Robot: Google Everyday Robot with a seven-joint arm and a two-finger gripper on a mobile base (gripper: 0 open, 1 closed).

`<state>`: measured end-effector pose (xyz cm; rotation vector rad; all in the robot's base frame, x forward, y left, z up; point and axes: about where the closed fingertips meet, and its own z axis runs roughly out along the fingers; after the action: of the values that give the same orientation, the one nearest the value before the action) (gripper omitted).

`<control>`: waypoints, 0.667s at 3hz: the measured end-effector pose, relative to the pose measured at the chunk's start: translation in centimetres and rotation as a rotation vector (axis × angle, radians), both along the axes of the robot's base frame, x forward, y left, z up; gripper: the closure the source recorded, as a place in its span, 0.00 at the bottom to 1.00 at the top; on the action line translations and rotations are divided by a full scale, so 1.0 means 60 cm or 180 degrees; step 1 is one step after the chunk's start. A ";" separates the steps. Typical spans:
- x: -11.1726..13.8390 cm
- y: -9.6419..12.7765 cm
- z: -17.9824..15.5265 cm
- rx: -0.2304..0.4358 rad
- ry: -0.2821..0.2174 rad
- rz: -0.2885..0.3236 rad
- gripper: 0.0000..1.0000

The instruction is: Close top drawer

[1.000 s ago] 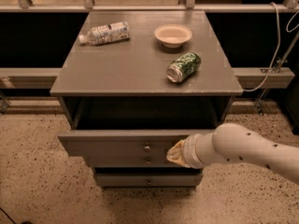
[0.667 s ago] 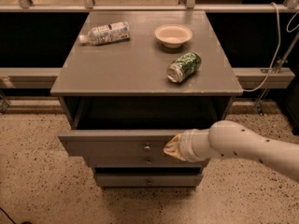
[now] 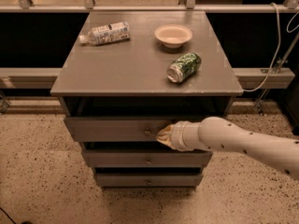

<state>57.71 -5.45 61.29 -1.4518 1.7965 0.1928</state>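
The top drawer (image 3: 112,129) is the widest grey front panel, just under the cabinet top, with a small round metal knob (image 3: 147,131). It stands out only a little from the cabinet. My gripper (image 3: 161,135) is at the end of the white arm (image 3: 233,143) that reaches in from the right. It rests against the drawer front just right of the knob. Its fingers are in view, closed, at the end of the wrist.
On the grey cabinet top (image 3: 131,64) lie a plastic bottle (image 3: 104,33), a cream bowl (image 3: 173,34) and a green can (image 3: 184,67) on its side. Two narrower drawer fronts (image 3: 145,159) sit below. The floor is speckled. A white cable (image 3: 275,55) hangs at the right.
The top drawer has slid back into the cabinet and now sticks out much less. My gripper and arm have moved forward with it, staying on the front panel.
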 end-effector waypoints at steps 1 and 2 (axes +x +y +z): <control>0.041 0.021 -0.001 0.0121 -0.0167 -0.0013 1.00; 0.041 0.023 -0.001 0.0131 -0.0178 -0.0012 1.00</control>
<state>60.17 -4.06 61.21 -1.4115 1.7404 0.1843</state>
